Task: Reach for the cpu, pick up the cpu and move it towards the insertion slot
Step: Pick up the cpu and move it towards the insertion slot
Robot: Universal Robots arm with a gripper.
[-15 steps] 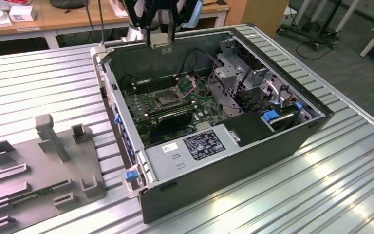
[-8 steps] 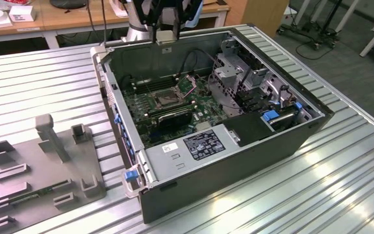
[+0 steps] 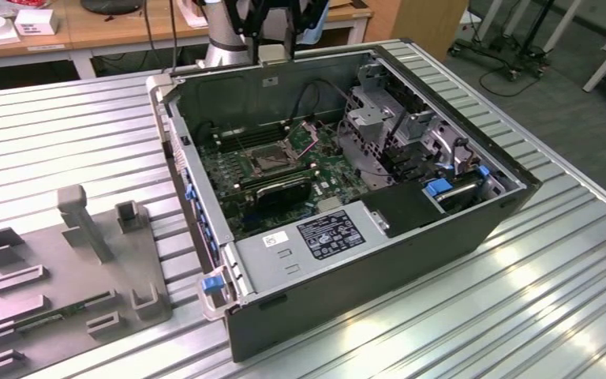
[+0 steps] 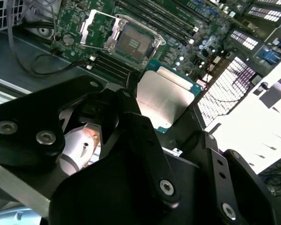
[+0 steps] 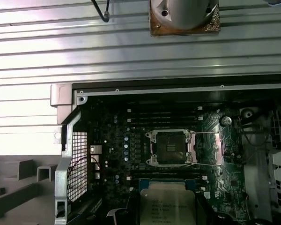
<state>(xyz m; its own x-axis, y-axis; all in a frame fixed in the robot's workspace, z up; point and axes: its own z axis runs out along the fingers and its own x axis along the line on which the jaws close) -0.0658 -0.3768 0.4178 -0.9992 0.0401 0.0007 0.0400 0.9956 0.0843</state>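
Note:
My gripper (image 4: 165, 107) is shut on the cpu (image 4: 163, 96), a thin square chip with a pale silvery face and a green rim, held by its edges between the black fingers (image 4: 131, 110). In the first wrist view the cpu (image 5: 168, 202) hangs above the motherboard, a short way from the insertion slot (image 5: 170, 147). The insertion slot (image 4: 133, 43) is a dark square socket with its silver frame lifted open. The exterior view has the insertion slot (image 3: 266, 160) inside the open computer case, with the arm (image 3: 277, 28) high over the case's far edge.
The open black computer case (image 3: 387, 260) lies on a slatted metal table (image 3: 555, 316). Long black memory slots (image 5: 164, 176) flank the socket. Cables (image 3: 308, 103) and a drive cage (image 3: 387, 118) stand on the exterior view's right of it. A grey fixture (image 3: 72, 268) sits at the exterior view's left.

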